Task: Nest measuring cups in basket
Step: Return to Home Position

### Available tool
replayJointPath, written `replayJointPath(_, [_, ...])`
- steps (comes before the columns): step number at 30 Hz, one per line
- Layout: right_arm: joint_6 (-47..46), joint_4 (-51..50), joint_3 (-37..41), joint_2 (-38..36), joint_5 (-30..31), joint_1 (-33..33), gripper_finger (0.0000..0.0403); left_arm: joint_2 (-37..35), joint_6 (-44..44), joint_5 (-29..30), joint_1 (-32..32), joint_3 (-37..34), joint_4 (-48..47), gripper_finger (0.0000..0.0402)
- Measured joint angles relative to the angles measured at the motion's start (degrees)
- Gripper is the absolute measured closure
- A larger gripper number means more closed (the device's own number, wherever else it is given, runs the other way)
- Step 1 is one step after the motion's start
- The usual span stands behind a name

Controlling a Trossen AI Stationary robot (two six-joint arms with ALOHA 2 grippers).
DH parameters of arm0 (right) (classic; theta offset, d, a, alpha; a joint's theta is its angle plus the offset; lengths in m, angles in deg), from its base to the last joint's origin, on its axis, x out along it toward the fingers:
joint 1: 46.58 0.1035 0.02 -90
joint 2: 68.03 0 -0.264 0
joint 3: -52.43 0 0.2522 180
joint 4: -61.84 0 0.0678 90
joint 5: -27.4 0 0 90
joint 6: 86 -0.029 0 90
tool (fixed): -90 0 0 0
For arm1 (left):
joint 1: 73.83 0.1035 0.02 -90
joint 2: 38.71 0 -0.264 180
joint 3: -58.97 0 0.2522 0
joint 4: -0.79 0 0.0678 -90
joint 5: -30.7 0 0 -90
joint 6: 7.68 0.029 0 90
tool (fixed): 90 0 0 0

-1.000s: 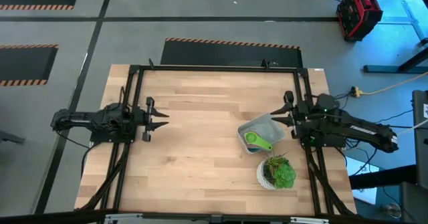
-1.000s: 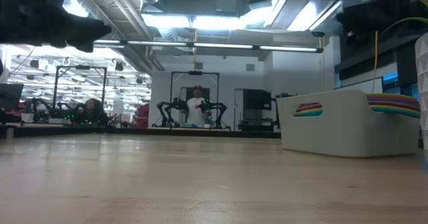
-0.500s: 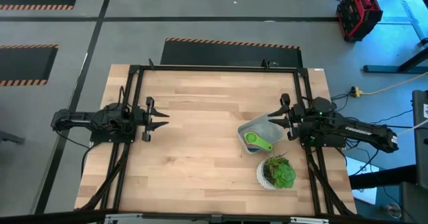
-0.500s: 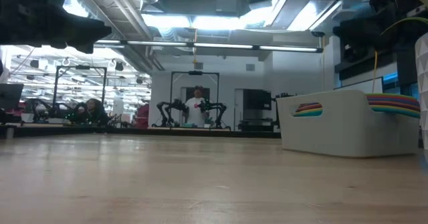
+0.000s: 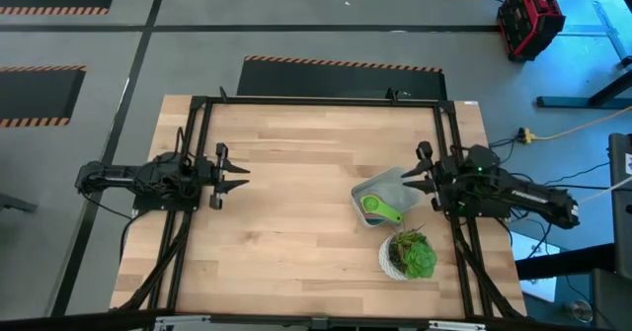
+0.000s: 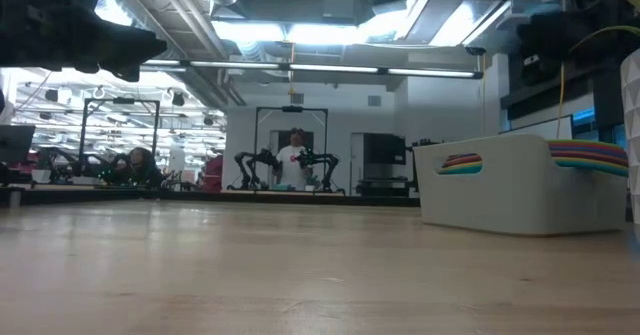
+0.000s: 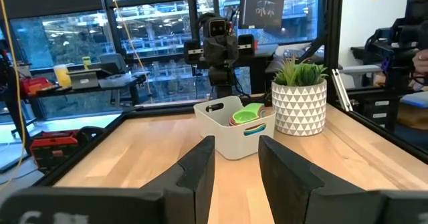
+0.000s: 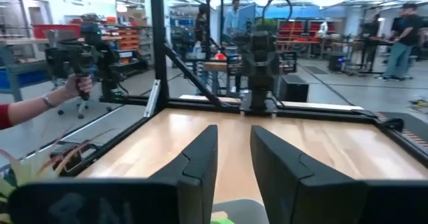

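Observation:
The light-gray basket (image 5: 387, 195) stands on the table's right half, with the measuring cups (image 5: 379, 208) nested inside it and a green one on top. In the low view the cups' coloured rims (image 6: 588, 155) show above the basket's wall (image 6: 515, 190). My right gripper (image 5: 421, 172) hovers open at the basket's far right corner, touching nothing. My left gripper (image 5: 235, 176) hangs open over the table's left side, far from the basket (image 7: 231, 129); its fingers (image 7: 200, 170) hold nothing.
A round white pot with a green plant (image 5: 408, 255) stands just nearer than the basket. A black frame (image 5: 316, 100) runs around the table's edges. Bare wood lies across the table's middle (image 5: 296, 203). Beyond the table, a person's hand (image 8: 75, 85) holds a device.
My right arm has sunk a little beside the basket and its wrist has turned slightly; the gap between its fingers is unchanged. The basket and cups have stayed put.

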Motion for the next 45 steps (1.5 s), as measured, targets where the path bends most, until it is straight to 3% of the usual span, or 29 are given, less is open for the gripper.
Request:
replayJointPath(5, [1.3, -5.2, 0.0, -4.6, 4.2, 0.0, 0.0308, 0.0, 0.0, 0.0, 0.0, 0.0, 0.0, 0.0292])
replayJointPath(16, [2.9, -5.2, 0.0, -4.5, 9.1, 0.0, 0.0308, 0.0, 0.0, 0.0, 0.0, 0.0, -0.1, 0.0292])
replayJointPath(23, [3.0, -5.1, 0.0, -4.5, 15.8, 0.0, 0.0309, 0.0, 0.3, 0.2, 0.0, 0.0, -0.1, 0.0292])
replayJointPath(35, [2.8, 2.9, 3.9, -4.2, 16.1, 0.1, 0.0309, 0.0, 0.4, 1.5, 0.0, 0.0, -0.1, 0.0292])
replayJointPath(45, [-0.9, -2.7, 4.0, -3.7, 18.1, 1.0, 0.0309, 0.0, 0.4, 1.5, 0.0, 0.0, -0.1, 0.0292])
